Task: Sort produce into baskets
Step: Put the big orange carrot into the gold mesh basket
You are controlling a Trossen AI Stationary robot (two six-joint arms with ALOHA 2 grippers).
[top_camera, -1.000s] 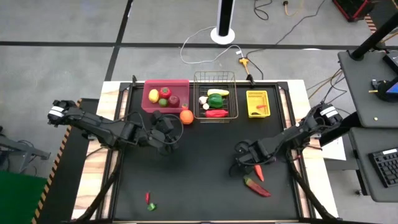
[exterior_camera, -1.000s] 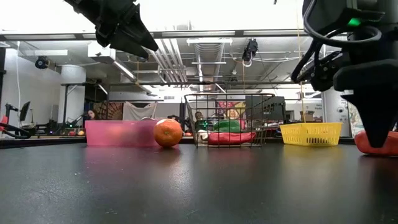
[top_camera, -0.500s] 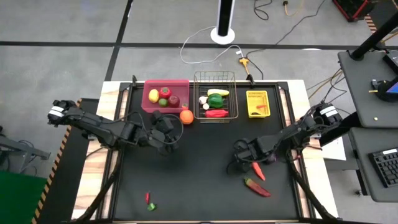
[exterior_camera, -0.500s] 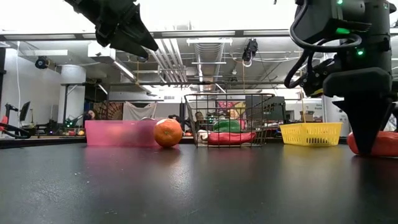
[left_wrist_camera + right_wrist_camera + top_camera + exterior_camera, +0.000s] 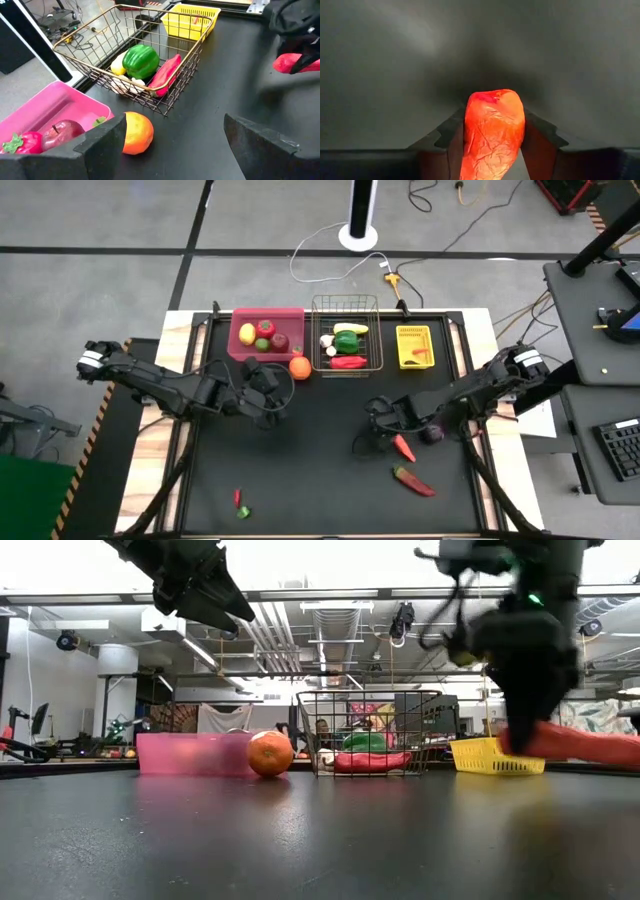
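My right gripper [image 5: 388, 436] hangs over the table's middle right, shut on a red chilli [image 5: 403, 447] that shows between its fingers in the right wrist view [image 5: 492, 131]. My left gripper [image 5: 266, 394] waits open above the table, near an orange [image 5: 299, 367] that rests on the table beside the pink bin [image 5: 268, 315]. The pink bin holds an apple, a red fruit with a green top, a small green fruit and a lemon. The wire basket [image 5: 346, 302] holds a green pepper, a red chilli, garlic and corn. The yellow bin [image 5: 414, 360] stands to its right. My right gripper pinches the red chilli near one end [image 5: 522, 743] between its two fingers [image 5: 451, 145]. The fingers come from above, pointing down, and lie across it. The chilli is lifted clear of the table and sticks out about level to one side [image 5: 590, 747].
Another red chilli with a green stem [image 5: 413, 480] lies on the table near my right gripper. A small red chilli [image 5: 237, 497] and a green lime [image 5: 244, 512] lie near the front left. Cables and a white stand lie on the floor beyond the far edge.
My right gripper has shut on the red chilli, tipped a little, and gone toward the table's left and slightly up. The chilli, which lay on the table, now hangs clear of it.
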